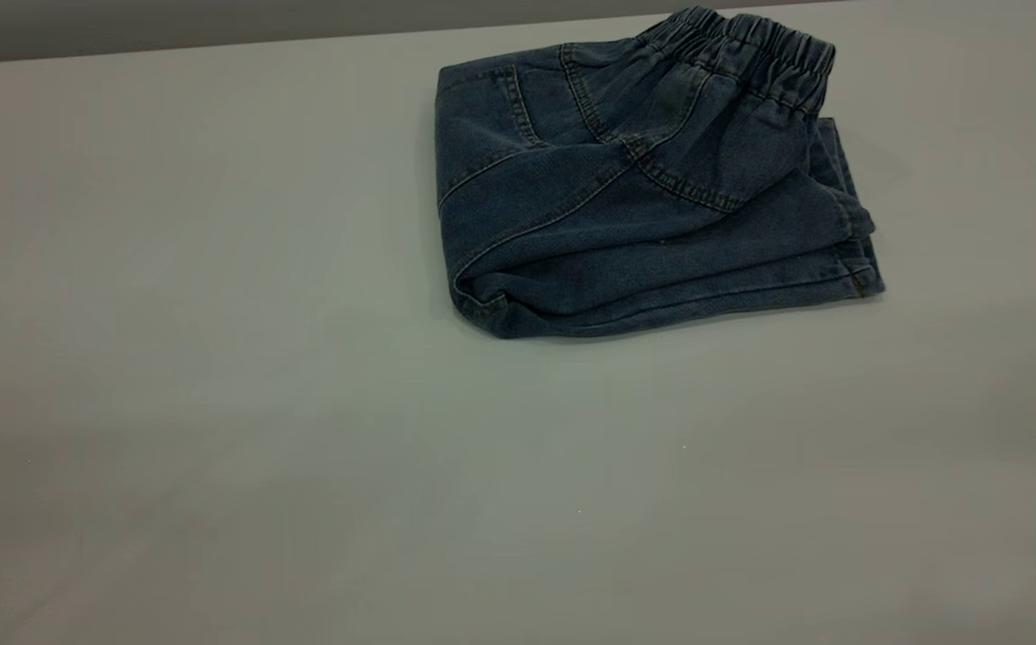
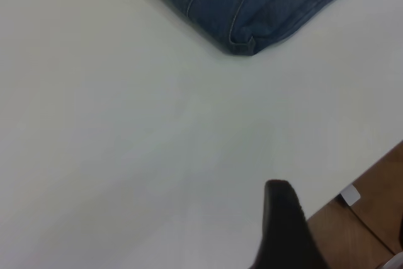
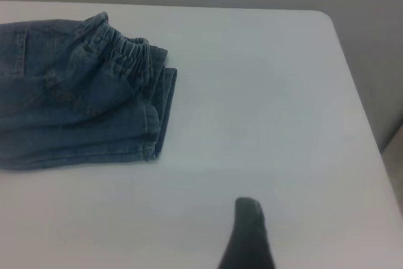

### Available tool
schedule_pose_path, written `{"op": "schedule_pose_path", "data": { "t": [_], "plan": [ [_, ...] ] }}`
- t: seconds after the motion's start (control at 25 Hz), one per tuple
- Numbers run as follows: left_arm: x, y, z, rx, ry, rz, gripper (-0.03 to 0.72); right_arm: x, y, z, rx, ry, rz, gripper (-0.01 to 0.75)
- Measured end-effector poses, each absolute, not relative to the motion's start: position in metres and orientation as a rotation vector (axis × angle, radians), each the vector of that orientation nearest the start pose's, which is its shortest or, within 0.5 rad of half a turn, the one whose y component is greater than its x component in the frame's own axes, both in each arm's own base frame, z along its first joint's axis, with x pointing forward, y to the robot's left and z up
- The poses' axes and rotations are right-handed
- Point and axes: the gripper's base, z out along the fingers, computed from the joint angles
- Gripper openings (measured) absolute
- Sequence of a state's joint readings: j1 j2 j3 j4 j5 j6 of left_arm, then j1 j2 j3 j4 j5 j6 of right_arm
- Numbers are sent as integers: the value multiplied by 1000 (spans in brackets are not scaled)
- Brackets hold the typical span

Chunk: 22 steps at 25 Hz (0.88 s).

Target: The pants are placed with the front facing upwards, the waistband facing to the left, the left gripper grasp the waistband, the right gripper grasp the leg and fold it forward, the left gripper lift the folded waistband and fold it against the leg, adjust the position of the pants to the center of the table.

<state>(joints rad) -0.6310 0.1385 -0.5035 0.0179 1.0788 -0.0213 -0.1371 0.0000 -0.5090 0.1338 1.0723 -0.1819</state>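
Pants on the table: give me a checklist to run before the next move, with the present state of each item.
1. Pants folded into a compact stack: ok.
2. Waistband laid over the legs, on top of the stack: ok.
3. Pants at the centre of the table: not ok; in the exterior view they lie near the far edge, right of the middle.
4. Both arms clear of the cloth: ok; the left gripper and the right gripper are over bare table.
5. Jaws open for a grasp: cannot tell; only one finger of each shows.
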Motion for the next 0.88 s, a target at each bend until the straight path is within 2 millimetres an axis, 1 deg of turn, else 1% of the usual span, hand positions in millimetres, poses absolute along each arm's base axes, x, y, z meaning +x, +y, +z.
{"op": "schedule_pose_path", "data": {
  "t": [0.64,0.72,0.88],
  "plan": [
    [13,-7,276,646,2118,-327,392,-5,12,279,-55,2039,-37,479],
    [13,-6,276,587,2132,-296,392,-5,12,279,-69,2038,-28,479],
    [14,-4,276,389,2167,-194,392,-6,12,279,-115,2036,3,479]
  ]
}}
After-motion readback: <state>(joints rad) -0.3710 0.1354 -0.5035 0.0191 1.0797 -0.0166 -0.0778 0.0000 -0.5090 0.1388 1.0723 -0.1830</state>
